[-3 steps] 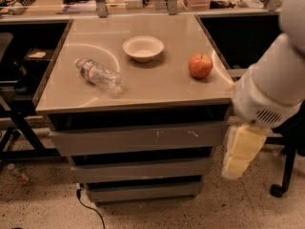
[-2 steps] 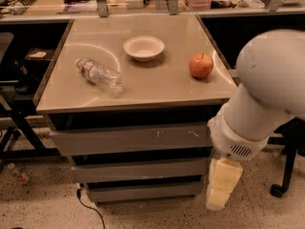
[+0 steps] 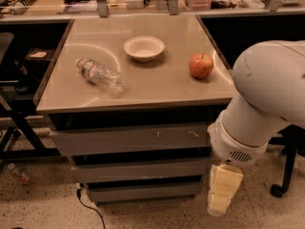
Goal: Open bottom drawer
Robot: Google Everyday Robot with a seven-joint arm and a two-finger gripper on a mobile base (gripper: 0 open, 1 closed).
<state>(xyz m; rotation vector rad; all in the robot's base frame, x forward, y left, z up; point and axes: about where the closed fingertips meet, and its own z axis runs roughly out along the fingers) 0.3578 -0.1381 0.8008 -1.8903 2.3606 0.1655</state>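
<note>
Gripper (image 3: 223,194) hangs low, likely so you can reach the bottom drawer (image 3: 147,191), shut just to its left; whether it is clenched or released, you cannot tell

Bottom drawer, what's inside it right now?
Nothing inside can be seen: the bottom drawer is shut, so only its plain grey front shows. The hand hangs by its right end.

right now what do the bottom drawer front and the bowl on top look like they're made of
Narrow grey flat-fronted bottom drawer: probably metal, dull matte finish, judging by its flat grey face. Shallow off-white round bowl: plastic or paper, matte; the thin rim leaves it open. The cream end effector hangs beside the drawer's right end.
</note>
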